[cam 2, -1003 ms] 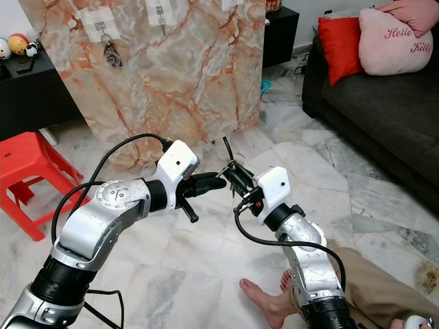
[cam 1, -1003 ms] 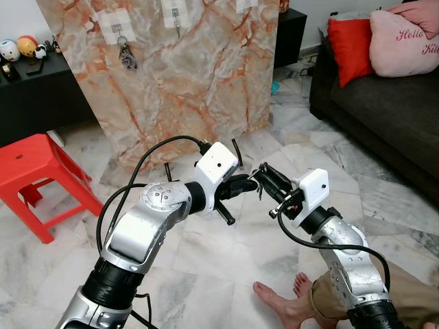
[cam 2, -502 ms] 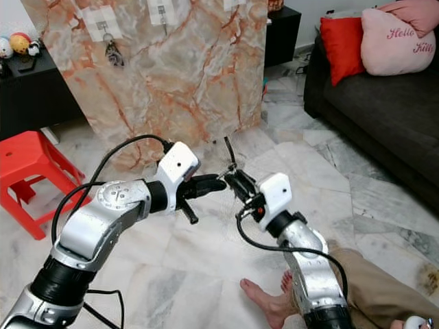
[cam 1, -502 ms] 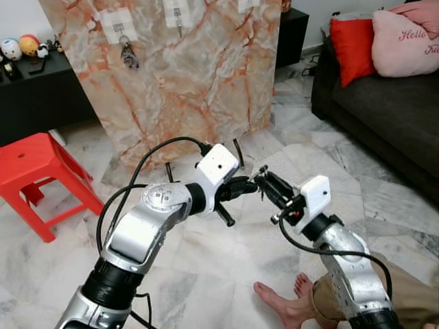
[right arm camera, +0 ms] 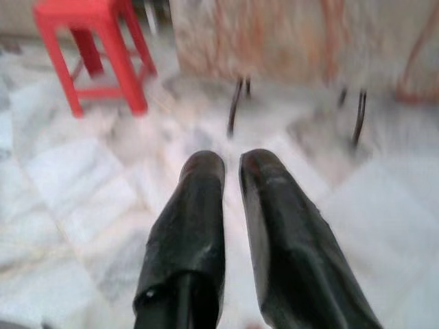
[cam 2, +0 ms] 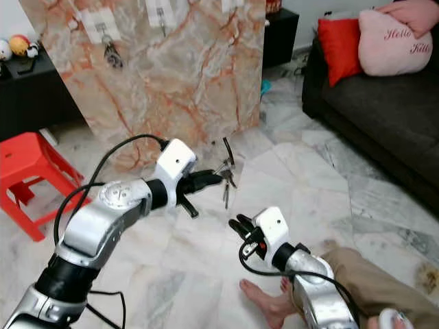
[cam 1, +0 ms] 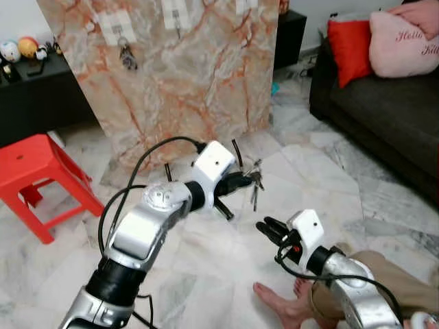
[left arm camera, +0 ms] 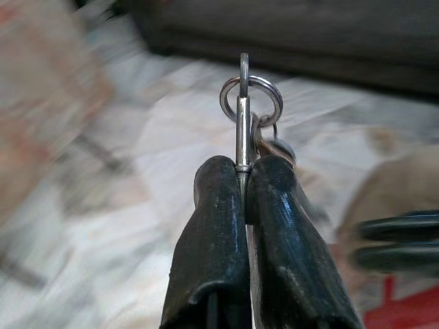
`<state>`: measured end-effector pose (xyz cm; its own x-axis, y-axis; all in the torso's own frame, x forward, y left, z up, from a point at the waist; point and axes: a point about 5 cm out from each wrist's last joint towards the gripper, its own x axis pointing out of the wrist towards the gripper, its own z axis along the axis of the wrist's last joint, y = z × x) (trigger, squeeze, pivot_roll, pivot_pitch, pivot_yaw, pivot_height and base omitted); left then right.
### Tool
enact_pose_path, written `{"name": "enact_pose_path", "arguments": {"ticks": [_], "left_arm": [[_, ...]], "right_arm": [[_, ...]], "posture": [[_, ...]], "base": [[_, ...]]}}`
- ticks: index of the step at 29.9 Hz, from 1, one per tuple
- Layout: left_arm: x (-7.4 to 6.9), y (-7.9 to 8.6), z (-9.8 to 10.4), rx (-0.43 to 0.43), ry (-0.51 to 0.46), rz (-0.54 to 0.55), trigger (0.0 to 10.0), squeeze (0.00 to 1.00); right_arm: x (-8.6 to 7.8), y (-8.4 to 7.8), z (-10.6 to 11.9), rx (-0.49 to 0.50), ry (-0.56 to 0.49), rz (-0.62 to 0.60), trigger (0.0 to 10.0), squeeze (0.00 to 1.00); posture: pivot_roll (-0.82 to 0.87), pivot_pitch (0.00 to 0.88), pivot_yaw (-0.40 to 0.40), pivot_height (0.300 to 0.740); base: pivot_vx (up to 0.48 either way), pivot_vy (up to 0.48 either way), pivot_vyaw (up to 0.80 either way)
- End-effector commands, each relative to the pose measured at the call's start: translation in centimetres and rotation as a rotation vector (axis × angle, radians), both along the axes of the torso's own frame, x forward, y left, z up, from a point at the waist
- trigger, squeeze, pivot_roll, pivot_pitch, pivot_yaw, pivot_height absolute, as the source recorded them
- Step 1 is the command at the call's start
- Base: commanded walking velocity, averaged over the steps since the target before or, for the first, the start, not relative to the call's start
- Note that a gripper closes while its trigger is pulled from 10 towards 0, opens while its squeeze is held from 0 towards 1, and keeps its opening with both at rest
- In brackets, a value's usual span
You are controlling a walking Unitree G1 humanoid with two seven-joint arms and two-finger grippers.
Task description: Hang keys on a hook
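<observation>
left wrist view: keys (left arm camera: 250, 116) pinched between left gripper (left arm camera: 241, 179) fingers, ring protruding past tips.

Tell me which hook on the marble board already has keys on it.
The leftmost hook holds a dark bunch of keys. The middle hook beside it holds a small, thin key.

The left pincer (cam 2: 218, 179) grips dangling keys (cam 2: 226, 185) before the marble board (cam 2: 178, 75).
</observation>
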<state>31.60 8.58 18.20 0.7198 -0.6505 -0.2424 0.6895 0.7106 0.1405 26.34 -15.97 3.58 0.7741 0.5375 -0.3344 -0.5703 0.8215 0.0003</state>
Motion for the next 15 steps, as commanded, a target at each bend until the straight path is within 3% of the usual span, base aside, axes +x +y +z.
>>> {"name": "enact_pose_path", "arguments": {"ticks": [1, 5, 8, 11, 15], "left_arm": [[0.8, 2.0, -0.7, 0.018, -0.001, 0.113, 10.0, 0.00], [1.0, 3.9, -2.3, 0.033, 0.020, 0.212, 10.0, 0.00], [0.8, 7.1, -5.5, 0.042, 0.070, 0.389, 10.0, 0.00], [0.4, 8.3, -7.1, 0.078, 0.093, 0.436, 10.0, 0.00], [-2.2, 10.1, -13.3, 0.173, 0.259, 0.457, 10.0, 0.00]], "right_arm": [[-0.5, -0.7, -2.0, -0.012, 0.079, -0.090, 10.0, 0.00], [-1.3, -1.3, -4.3, -0.031, 0.172, -0.206, 10.0, 0.00], [-2.5, -2.4, -6.9, 0.020, 0.317, -0.453, 10.0, 0.00], [-3.0, -2.9, -7.6, 0.026, 0.357, -0.537, 10.0, 0.00], [-4.5, -3.0, -9.4, 0.058, 0.467, -0.674, 10.0, 0.00]], "posture": [[-0.04, 0.055, 0.037, 0.740], [-0.04, 0.055, 0.039, 0.740], [-0.03, 0.058, 0.044, 0.740], [-0.03, 0.058, 0.045, 0.740], [-0.02, 0.057, 0.048, 0.740]], "base": [[0.000, 0.000, 0.00], [0.000, 0.000, 0.00], [0.000, 0.000, 0.00], [0.000, 0.000, 0.00], [0.000, 0.000, 0.00]]}}
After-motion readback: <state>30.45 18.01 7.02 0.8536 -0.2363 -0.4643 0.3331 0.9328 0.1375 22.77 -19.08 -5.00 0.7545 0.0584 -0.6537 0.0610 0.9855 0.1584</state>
